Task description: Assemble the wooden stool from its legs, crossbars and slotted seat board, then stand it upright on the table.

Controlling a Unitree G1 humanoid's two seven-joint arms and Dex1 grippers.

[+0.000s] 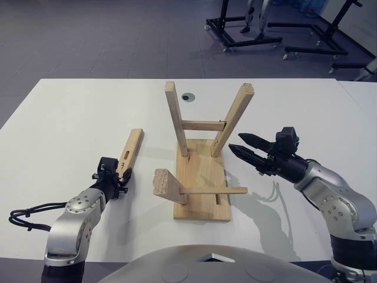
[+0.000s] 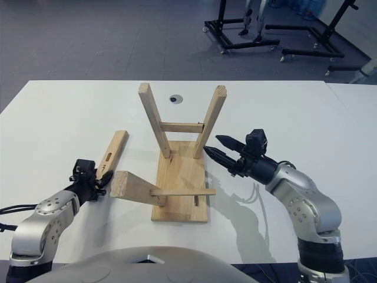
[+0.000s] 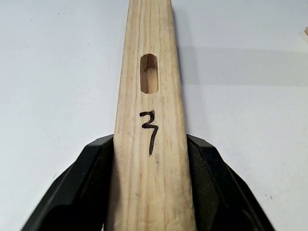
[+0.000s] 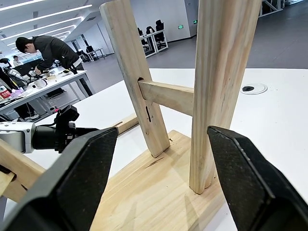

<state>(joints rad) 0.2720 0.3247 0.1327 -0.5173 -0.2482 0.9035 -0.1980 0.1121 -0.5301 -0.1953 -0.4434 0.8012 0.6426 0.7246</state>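
Observation:
The slotted seat board (image 1: pixel 200 197) lies flat on the white table. Two legs (image 1: pixel 175 118) (image 1: pixel 234 118) stand upright in its far end, joined by a crossbar (image 1: pixel 203 125). A third leg (image 1: pixel 168 184) leans at the board's near left, and a thin crossbar (image 1: pixel 218 190) sticks out of it to the right. A loose leg (image 1: pixel 131 150) marked 3 (image 3: pixel 151 96) lies left of the board. My left gripper (image 1: pixel 121 174) is shut on its near end. My right gripper (image 1: pixel 240 144) is open just right of the right upright leg (image 4: pixel 221 86), not touching it.
A round cable port (image 1: pixel 188 96) sits in the table behind the stool. A black cable (image 1: pixel 26 213) loops near the front left edge. Wheeled black stands (image 1: pixel 265 35) are on the floor beyond the table. Bare tabletop lies on both sides.

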